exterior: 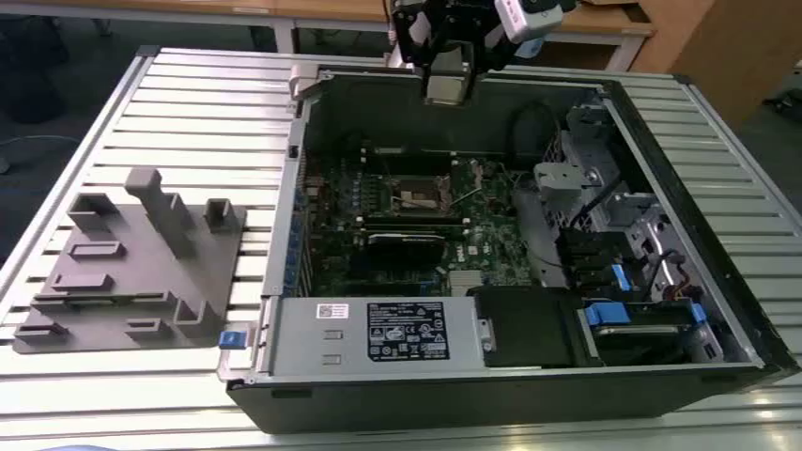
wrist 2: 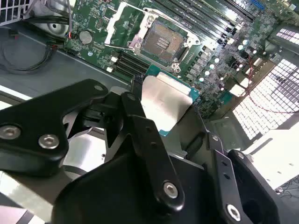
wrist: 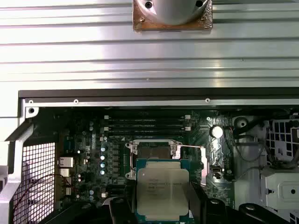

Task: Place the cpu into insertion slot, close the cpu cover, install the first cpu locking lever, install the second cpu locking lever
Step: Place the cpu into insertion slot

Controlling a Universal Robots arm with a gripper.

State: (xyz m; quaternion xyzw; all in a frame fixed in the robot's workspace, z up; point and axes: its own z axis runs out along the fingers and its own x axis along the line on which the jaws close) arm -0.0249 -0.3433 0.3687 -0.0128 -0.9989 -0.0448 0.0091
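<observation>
One gripper [wrist: 162, 206] clamps one cpu [wrist: 162, 186], well apart from the one bare insertion slot [wrist 2: 161, 42], its one cpu cover [wrist 2: 113, 25] raised

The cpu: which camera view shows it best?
The first wrist view: the cpu, in the gripper, faces the camera squarely. The second wrist view shows it obliquely, partly behind the gripper. In the exterior view it is a small pale patch.

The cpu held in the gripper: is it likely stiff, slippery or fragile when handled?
Probably stiff: the cpu sits flat in the gripper without sagging. Its smooth metal top looks slippery, so the hold on its edges could slip. The thin green border seems fragile and might chip if knocked.
</observation>
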